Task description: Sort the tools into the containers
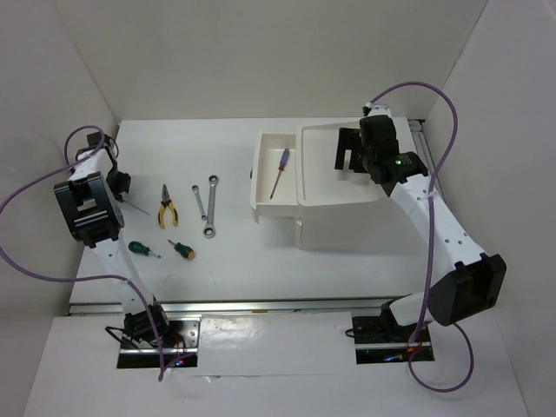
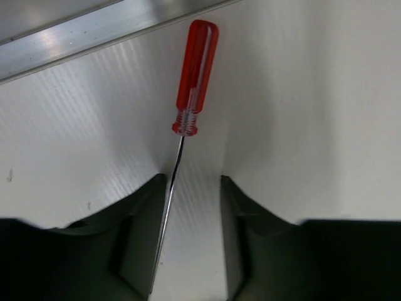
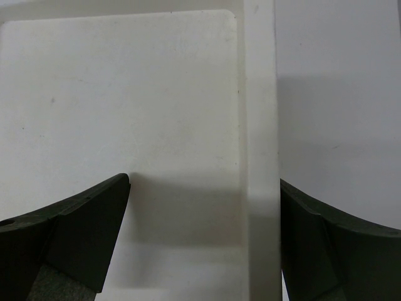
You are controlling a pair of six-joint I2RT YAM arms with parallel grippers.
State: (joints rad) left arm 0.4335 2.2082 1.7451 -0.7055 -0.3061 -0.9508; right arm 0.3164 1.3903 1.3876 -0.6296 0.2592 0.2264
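Jaws of the left gripper (image 2: 193,183) stand unclenched astride the red-handled screwdriver (image 2: 195,75), its thin shaft off-centre between them at the surface's (image 1: 234,261) left edge, so a lopsided pinch could flick it away, while the right gripper (image 3: 205,182) gapes over the top tray (image 3: 260,125) rim.

You've got a red clear-plastic-handled thin screwdriver (image 2: 196,75), yellow/blk-handled pliers (image 1: 167,208), and a plain white plastic box unit (image 1: 347,228).

White table (image 1: 261,261), pliers (image 1: 167,207), two wrenches (image 1: 211,207) left of centre, green screwdriver (image 1: 144,250), orange screwdriver (image 1: 182,250) nearer front edge, red screwdriver (image 2: 196,75) by left edge, white drawer unit (image 1: 339,208) at right.
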